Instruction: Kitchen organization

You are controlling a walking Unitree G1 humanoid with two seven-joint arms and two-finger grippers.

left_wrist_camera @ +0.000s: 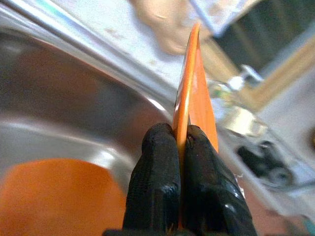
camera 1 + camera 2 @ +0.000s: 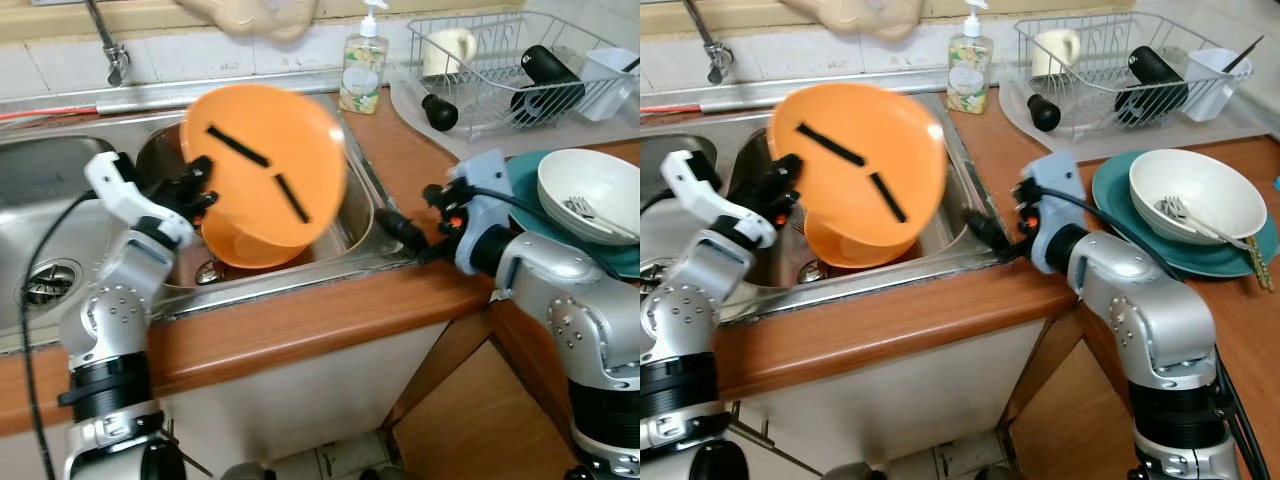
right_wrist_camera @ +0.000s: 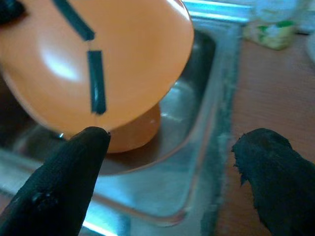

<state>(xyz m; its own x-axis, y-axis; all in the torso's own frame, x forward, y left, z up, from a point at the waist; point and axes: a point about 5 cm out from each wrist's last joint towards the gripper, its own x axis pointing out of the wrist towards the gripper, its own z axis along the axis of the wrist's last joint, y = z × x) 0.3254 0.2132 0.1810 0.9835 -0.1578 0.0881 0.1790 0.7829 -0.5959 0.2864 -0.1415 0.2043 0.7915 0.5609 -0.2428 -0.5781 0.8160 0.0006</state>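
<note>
An orange plate point(image 2: 265, 165) with two black strips on its face is held tilted on edge above the right sink basin point(image 2: 360, 215). My left gripper point(image 1: 181, 142) is shut on the plate's rim at its left side point(image 2: 195, 195). Under the plate, a second orange dish point(image 2: 245, 250) lies in the basin. My right gripper point(image 3: 172, 142) is open with nothing between its fingers. It hovers at the basin's right rim point(image 2: 400, 232), pointing toward the plate.
A white bowl point(image 2: 590, 195) with a fork rests on a teal plate point(image 2: 525, 175) on the wooden counter to the right. Behind it stands a wire dish rack point(image 2: 500, 60) holding a mug and a black bottle. A soap bottle point(image 2: 363, 65) stands beside the sink, the tap point(image 2: 110, 50) at back left.
</note>
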